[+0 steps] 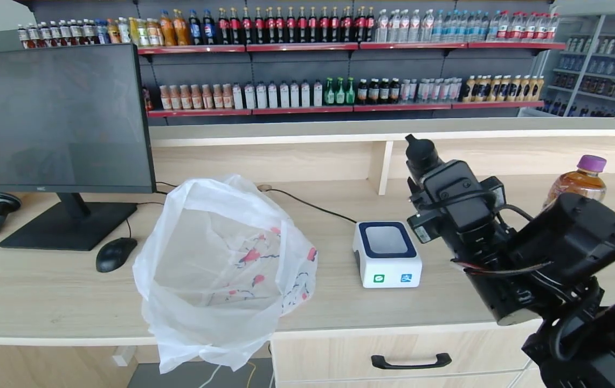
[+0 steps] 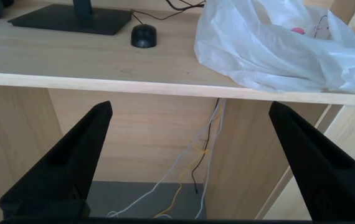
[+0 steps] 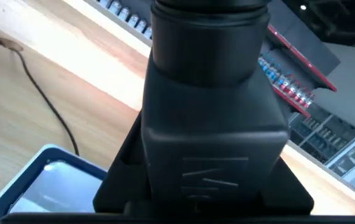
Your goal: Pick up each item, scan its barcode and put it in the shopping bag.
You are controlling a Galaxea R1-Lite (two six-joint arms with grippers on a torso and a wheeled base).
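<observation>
The right gripper (image 1: 436, 178) pinched a squarish matte-black bottle (image 1: 421, 152) near the boxy white scanner (image 1: 387, 253). The left gripper (image 2: 190, 109) stood spread in front of the pale wooden counter (image 2: 71, 59), where the crinkled translucent shopping bag (image 1: 221, 269) slumped.

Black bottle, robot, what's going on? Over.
Right end effector shut on black bottle, close to scanner. Left end effector open, in front of counter edge. Shopping bag open, nothing blocking it.

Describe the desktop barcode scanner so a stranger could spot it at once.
On the long pale wooden counter, look just right of the white plastic shopping bag. There sits a small white box-shaped scanner; unlike the black mouse and black monitor farther left, it has a blue-framed glass top.
</observation>
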